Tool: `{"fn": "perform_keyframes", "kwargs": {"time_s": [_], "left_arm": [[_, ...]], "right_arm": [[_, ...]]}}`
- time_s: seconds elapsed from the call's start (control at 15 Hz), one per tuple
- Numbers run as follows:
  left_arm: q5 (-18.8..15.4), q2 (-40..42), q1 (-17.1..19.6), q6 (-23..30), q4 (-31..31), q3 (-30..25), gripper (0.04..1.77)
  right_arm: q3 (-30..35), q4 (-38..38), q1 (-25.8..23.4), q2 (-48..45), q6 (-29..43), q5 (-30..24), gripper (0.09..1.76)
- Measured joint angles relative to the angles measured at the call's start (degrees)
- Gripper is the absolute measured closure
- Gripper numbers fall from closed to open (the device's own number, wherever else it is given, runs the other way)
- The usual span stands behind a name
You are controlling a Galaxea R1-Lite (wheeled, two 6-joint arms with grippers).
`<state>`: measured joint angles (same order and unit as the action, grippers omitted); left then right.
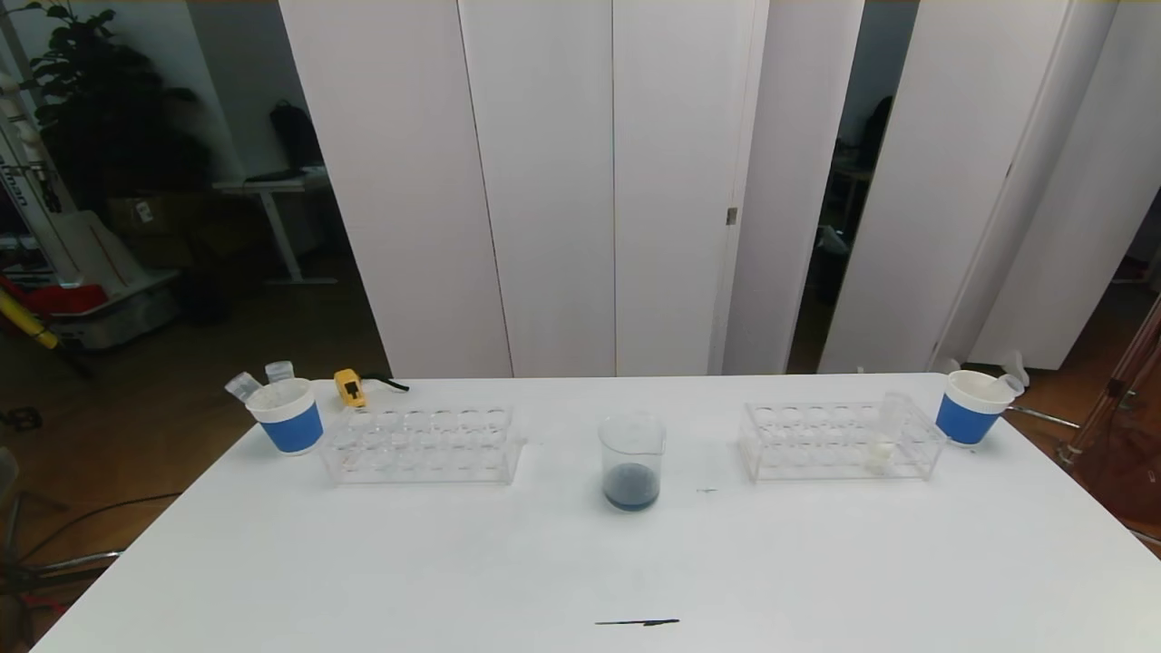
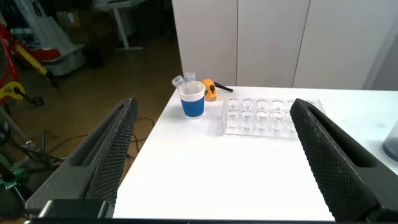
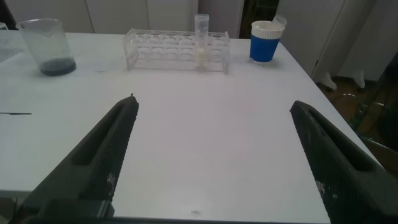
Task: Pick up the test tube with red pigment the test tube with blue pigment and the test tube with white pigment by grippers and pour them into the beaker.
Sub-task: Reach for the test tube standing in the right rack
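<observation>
The beaker (image 1: 631,462) stands mid-table with dark blue-grey liquid at its bottom; it also shows in the right wrist view (image 3: 46,46) and at the edge of the left wrist view (image 2: 392,140). The test tube with white pigment (image 1: 884,435) stands upright in the right rack (image 1: 816,444), also seen in the right wrist view (image 3: 201,43). No tube with blue or red liquid is in view. My left gripper (image 2: 212,102) is open and empty, over the table's near left part. My right gripper (image 3: 212,101) is open and empty, over the near right part. Neither shows in the head view.
An empty clear rack (image 1: 422,444) stands left of the beaker. A blue-banded paper cup (image 1: 287,417) with two empty tubes stands at the far left beside a yellow tape measure (image 1: 350,387). Another cup (image 1: 970,408) stands at the far right. A black mark (image 1: 637,622) is near the front edge.
</observation>
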<state>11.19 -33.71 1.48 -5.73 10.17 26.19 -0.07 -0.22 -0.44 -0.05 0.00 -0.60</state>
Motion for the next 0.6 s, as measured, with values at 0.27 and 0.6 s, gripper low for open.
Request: {"fn": "perform_keyframes", "kwargs": {"time_s": [0.27,0.6], "left_arm": [[-2.21,19.08,-0.66,-1.43,-18.87,1.51,0.06],[-4.28,31.76,-1.38,-1.24,-27.37,-0.63,0.06]], "right_arm": [[0.00,0.00,0.02,0.00,0.00,0.02,0.10],[0.02,0.00,0.02,0.00,0.00,0.00,0.10]]}}
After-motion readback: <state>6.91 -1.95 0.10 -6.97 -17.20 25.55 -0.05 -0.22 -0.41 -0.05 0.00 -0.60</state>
